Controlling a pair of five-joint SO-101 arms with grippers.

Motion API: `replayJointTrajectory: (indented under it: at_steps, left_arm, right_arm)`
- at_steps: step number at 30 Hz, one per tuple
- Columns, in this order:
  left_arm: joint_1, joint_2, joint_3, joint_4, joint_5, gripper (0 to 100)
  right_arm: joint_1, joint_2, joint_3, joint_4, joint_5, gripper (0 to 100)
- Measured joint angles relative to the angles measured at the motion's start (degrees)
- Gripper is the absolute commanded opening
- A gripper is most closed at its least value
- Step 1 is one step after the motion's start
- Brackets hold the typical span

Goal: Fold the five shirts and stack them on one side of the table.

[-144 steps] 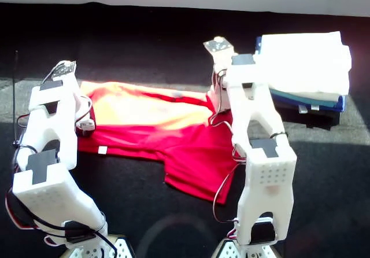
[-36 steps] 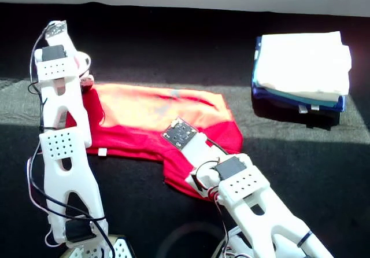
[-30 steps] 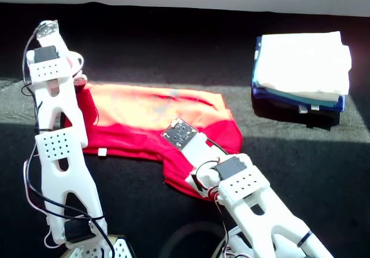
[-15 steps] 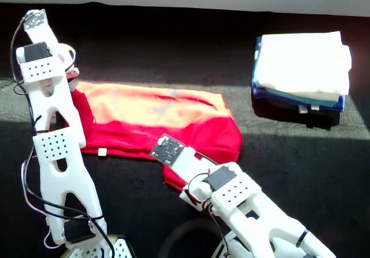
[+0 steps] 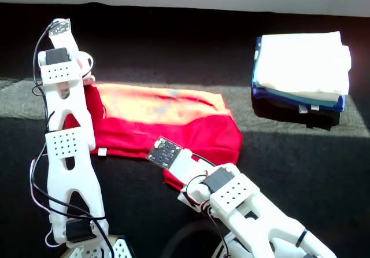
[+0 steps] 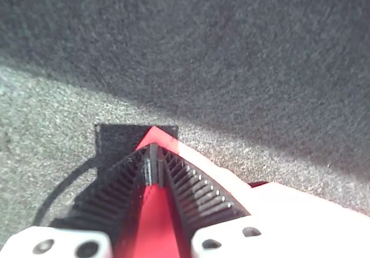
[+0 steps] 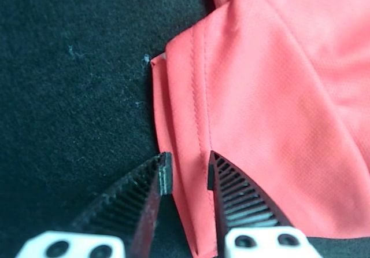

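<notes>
Right in front of me, the dark carpeted table (image 5: pixel 173 38) runs the whole width of the scene, with a bright band of sunlight crossing its middle. On it, just off centre towards nine o'clock, lies the red short-sleeved jersey shirt (image 5: pixel 173 122), spread wide and partly doubled over, its far half lit to orange. One flap hangs out towards six o'clock.

Over at two o'clock, well apart from the red one, sits the pile of folded shirts (image 5: pixel 300 67): a thick white one on top, teal and dark blue layers showing beneath, edges fairly square.

Now the arms. The white left arm (image 5: pixel 66 148) reaches up from seven o'clock to the shirt's ten o'clock corner. The white right arm (image 5: pixel 248 212) comes in low from five o'clock, slanting towards the shirt's six o'clock flap.

Down to the pincers. The left gripper (image 6: pixel 151 154) is clenched tight on a peak of red fabric, cloth pinched between its ribbed black fingers just above the carpet. The right gripper (image 7: pixel 186 174) stands parted by a narrow gap, its tips straddling the stitched hem at the flap's edge, one tip over dark carpet and the other over red cloth.
</notes>
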Motion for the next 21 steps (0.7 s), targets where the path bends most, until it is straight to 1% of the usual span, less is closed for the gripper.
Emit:
replayJointTrajectory:
  at_steps: [3, 8, 11, 18, 21]
  left_arm:
    - [-0.2, 0.0, -0.1, -1.6, 0.0, 1]
    - [-1.2, -0.4, 0.1, -5.3, 4.4, 1]
    - [-2.2, -0.3, 0.1, -6.4, 5.5, 1]
    - [-5.0, -0.2, -0.2, -6.3, 6.0, 1]
    - [-5.9, -0.2, -3.6, -2.3, 6.0, 1]
  right_arm:
    - [0.0, 0.0, 0.4, 0.0, 0.0, 11.1]
    - [0.0, 0.0, 2.2, 0.0, 0.0, 11.1]
    - [0.0, -0.1, 2.5, -0.1, 0.0, 11.1]
    - [0.0, -0.1, 2.5, -0.1, 0.0, 11.1]
    - [-0.2, -0.1, 2.5, -0.1, 0.0, 11.6]
